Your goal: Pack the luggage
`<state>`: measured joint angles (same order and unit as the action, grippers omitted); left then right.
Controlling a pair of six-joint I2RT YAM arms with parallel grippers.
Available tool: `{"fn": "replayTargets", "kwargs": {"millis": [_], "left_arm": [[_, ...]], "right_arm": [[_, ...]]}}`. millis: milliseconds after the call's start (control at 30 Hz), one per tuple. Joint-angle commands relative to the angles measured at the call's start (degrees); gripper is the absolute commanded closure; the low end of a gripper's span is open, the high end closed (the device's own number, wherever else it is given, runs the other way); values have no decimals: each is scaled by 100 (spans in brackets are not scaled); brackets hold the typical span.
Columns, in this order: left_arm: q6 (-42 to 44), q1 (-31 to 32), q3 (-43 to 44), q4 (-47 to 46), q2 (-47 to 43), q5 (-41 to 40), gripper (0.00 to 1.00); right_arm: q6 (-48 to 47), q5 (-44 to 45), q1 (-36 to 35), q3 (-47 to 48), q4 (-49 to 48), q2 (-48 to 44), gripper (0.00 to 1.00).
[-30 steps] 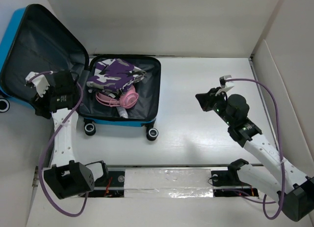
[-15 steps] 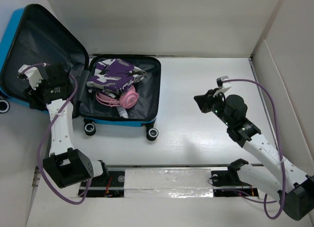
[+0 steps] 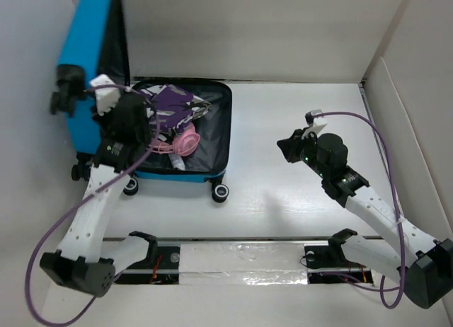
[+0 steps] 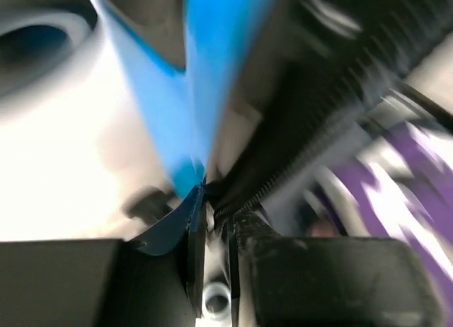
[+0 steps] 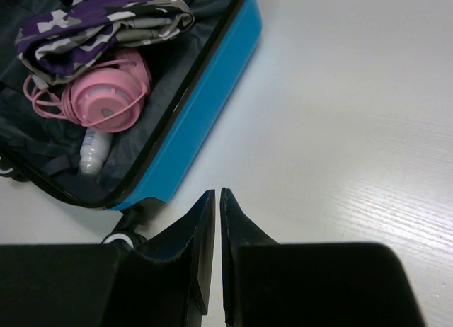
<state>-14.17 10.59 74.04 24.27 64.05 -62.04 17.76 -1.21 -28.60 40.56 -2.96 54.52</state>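
The bright blue luggage lies open at the back left. Its lid (image 3: 88,37) stands nearly upright over the grey-lined base (image 3: 212,129). Inside lie a purple camouflage cloth (image 3: 170,104), pink headphones (image 3: 182,139) and a small white bottle (image 3: 177,164). My left gripper (image 3: 113,111) is at the lid's free edge. In the blurred left wrist view its jaws (image 4: 212,199) are closed on the lid's zipper rim (image 4: 297,150) beside the blue shell (image 4: 212,58). My right gripper (image 3: 287,146) is shut and empty above the table, right of the luggage (image 5: 205,107). Its tips (image 5: 216,194) are off the shell.
White walls enclose the table at the back, left and right. The base's wheels (image 3: 220,193) point toward me. The lid's wheels (image 3: 67,79) stick out on the left. A taped rail (image 3: 241,260) runs along the near edge between the arm bases.
The lid, lying flat to the left before, has swung up to nearly vertical. My left gripper moved right and up with it. The right gripper drifted slightly left.
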Motion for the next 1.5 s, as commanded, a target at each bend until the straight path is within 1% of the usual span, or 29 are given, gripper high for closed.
{"fn": "replayTargets", "kwargs": {"millis": [0, 33, 100, 133, 167, 200, 233, 267, 300, 333, 367, 400, 433, 467, 533, 600, 700, 733, 767, 800, 833, 900, 967, 1000, 1067, 1100, 1133, 1300, 1467], "left_arm": [[327, 1443, -327, -792, -753, 1210, 100], [293, 1681, -425, -810, -884, 1412, 100], [588, 2078, -723, -1108, -1244, 2744, 100], [687, 2079, -933, -1144, -1333, 4203, 98], [810, 2079, -1048, -1257, -1412, 4975, 85], [933, 2079, -1119, -1215, -1404, 5713, 55], [1004, 2079, -989, -1023, -1274, 6330, 43], [1039, 2079, -884, -569, -1124, 7415, 22], [1100, 2079, -752, -286, -862, 8461, 9], [1118, 2079, -733, -283, -772, 8472, 9], [1127, 2079, -716, -91, -710, 9324, 10], [1127, 2079, -776, -55, -710, 9681, 9], [1110, 2079, -847, -72, -753, 10067, 6], [1092, 2079, -917, -80, -806, 10837, 2], [1171, 2079, -918, 16, -920, 11300, 1], [856, 2079, -830, -333, -1200, 11039, 1], [-72, 2079, -751, -1590, -1736, 9084, 1], [-207, 2079, -707, -1818, -1782, 8408, 1], [-278, 2018, -637, -2038, -1773, 7279, 5], [-366, 1956, -323, -2040, -1538, 6737, 36], [-428, 1869, -85, -1936, -1319, 6201, 50], [-402, 1430, 468, -1515, -522, 5328, 70], [-656, 852, 1216, -1120, 8, 5315, 73], [-726, 91, 1409, -1039, 420, 5464, 73], [-946, -607, 1815, -846, 739, 5554, 73], [-1016, -1385, 1972, -793, 1071, 5728, 74], [-1008, -1654, 2070, -723, 1274, 5912, 74], [-710, -2158, 2098, -230, 2373, 5290, 80], [-727, -2306, 1087, -800, 2524, 4581, 81]], "right_arm": [[-53, 95, 4, 251, -126, 111, 87], [-53, 95, 4, 268, -117, 155, 87], [-53, 95, 4, 269, -143, 225, 87], [-45, 95, 64, 286, -135, 330, 87], [-44, 95, 65, 304, -126, 383, 86], [-36, 252, 65, 313, -126, 427, 86], [-27, 262, 65, 339, -143, 523, 86], [-18, 271, 65, 356, -135, 568, 85], [-18, 271, 65, 391, -108, 655, 84], [-18, 288, 65, 409, -99, 656, 82], [-9, 297, 65, 409, -108, 708, 82], [-9, 332, 65, 418, -99, 744, 82], [8, 358, 126, 418, -99, 761, 81], [17, 385, 127, 409, -108, 788, 81], [43, 394, 127, 418, -117, 806, 81], [52, 359, 127, 418, -161, 832, 83], [70, 245, 127, 409, -205, 850, 100], [61, 227, 127, 401, -205, 823, 100], [61, 235, 127, 383, -214, 797, 100], [52, 236, 127, 322, -248, 762, 100], [44, 253, 127, 287, -344, 692, 100], [43, 262, 127, 269, -345, 665, 100], [-18, 227, 127, 321, -258, 718, 100], [-35, 227, 66, 330, -258, 744, 100], [-27, 341, -83, 374, -284, 840, 100], [8, 411, -189, 418, -301, 893, 100], [17, 429, -242, 462, -319, 954, 100], [245, 526, -427, 926, -503, 1673, 100], [298, 490, -541, 1384, -591, 2343, 99]]}}
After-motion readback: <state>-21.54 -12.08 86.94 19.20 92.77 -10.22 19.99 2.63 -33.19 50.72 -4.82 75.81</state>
